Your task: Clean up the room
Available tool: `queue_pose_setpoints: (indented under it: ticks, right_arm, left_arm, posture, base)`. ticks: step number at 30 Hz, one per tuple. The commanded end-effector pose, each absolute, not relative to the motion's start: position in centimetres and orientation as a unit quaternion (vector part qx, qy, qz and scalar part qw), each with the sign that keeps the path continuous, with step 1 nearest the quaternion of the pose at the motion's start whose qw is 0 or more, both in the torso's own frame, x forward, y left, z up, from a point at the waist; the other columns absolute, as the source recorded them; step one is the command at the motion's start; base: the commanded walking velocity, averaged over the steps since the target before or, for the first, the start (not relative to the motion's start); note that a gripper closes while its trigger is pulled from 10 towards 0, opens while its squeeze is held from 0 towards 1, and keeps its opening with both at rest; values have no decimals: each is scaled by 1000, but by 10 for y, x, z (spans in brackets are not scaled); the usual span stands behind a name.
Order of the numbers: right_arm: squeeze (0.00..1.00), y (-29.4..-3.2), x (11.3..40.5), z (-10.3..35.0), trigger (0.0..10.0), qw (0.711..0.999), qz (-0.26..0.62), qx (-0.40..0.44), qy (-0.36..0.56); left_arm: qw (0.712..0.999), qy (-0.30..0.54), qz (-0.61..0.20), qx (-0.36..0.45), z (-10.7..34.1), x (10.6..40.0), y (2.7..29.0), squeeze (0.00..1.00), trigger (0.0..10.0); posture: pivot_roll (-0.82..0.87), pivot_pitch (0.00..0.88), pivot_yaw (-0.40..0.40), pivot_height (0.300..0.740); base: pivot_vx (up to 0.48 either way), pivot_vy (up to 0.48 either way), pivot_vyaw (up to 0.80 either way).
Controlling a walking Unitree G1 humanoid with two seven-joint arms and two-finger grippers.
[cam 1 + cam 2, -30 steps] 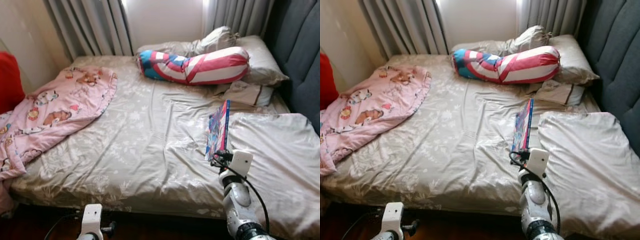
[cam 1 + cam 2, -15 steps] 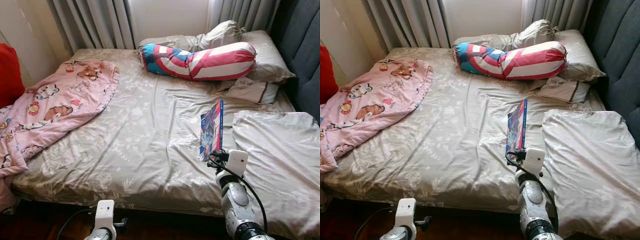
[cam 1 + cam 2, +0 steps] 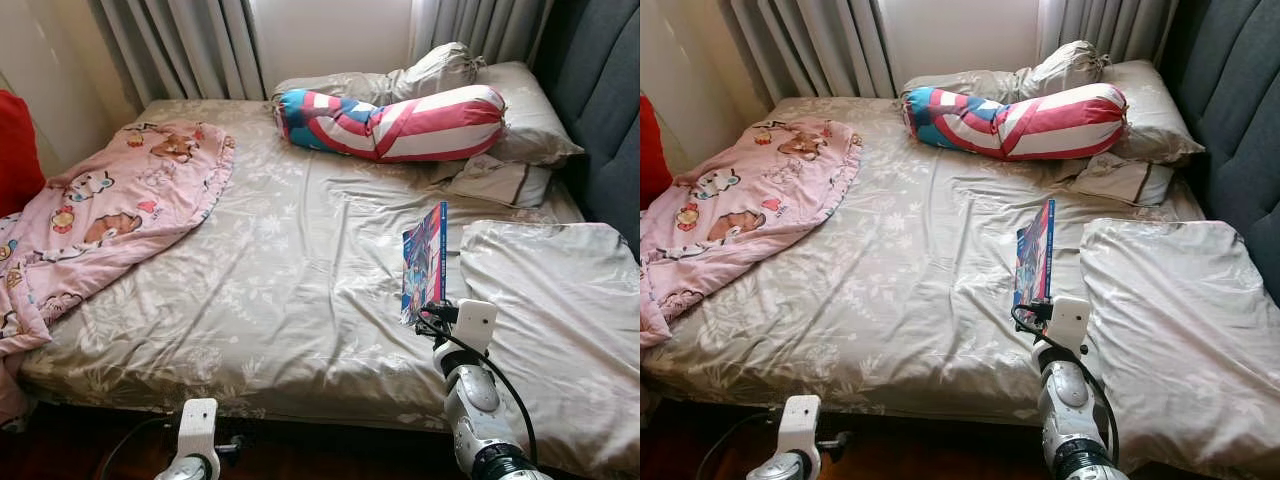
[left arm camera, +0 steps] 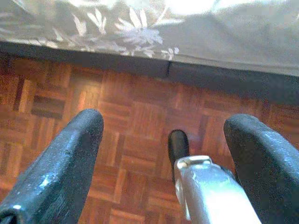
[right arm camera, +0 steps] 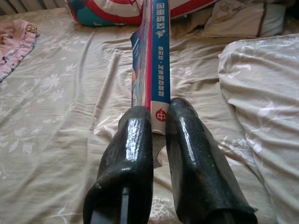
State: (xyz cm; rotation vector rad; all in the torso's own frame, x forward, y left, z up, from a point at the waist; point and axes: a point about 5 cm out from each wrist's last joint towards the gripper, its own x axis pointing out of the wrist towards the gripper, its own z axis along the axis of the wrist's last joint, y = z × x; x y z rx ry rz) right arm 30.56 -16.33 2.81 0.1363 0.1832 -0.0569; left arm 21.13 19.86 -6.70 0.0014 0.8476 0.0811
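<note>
While pinched: book (image 5: 152, 70), R gripper (image 5: 159, 119)

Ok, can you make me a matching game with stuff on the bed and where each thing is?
Things:
1. book
2. pink blanket
3. striped bolster
4. left claw

Places or states:
A. hanging off the bed's left edge
B. open, above the wooden floor
C. pinched on its edge by the right claw
D. by the pillows at the head of the bed

Pairs: 1-C, 2-A, 3-D, 4-B
</note>
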Motion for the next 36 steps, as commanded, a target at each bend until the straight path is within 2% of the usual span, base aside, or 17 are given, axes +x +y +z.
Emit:
queue_pose_setpoints:
  ticks: [1, 10, 25, 30, 36]
  right_arm:
    - [0, -158, 312, 36, 10000, 995, -15, 63, 76]
    - [0, -158, 312, 36, 10000, 995, -14, 62, 78]
    - [0, -158, 312, 35, 10000, 994, -24, 67, 84]
    - [0, -158, 312, 35, 10000, 994, -21, 70, 85]
    - [0, -156, 311, 34, 10000, 994, -13, 67, 86]
  left_arm:
    - [906, 423, 35, 5, -70, 206, 198, 0, 10000]
    - [905, 425, 29, 5, -71, 207, 193, 0, 10000]
    - [905, 424, 33, 6, -70, 207, 200, 0, 10000]
    - [904, 427, 36, 8, -71, 202, 208, 0, 10000]
    - [904, 427, 33, 10, -71, 203, 205, 0, 10000]
  posture:
    - [-18, 38, 32, 740]
    - [-20, 37, 33, 740]
    - [-16, 38, 32, 740]
    - [-18, 39, 33, 740]
    - [-17, 40, 33, 740]
  base:
    - [244, 0, 0]
    - [246, 0, 0]
    - [250, 0, 0]
    - [0, 0, -696]
    - [0, 0, 0]
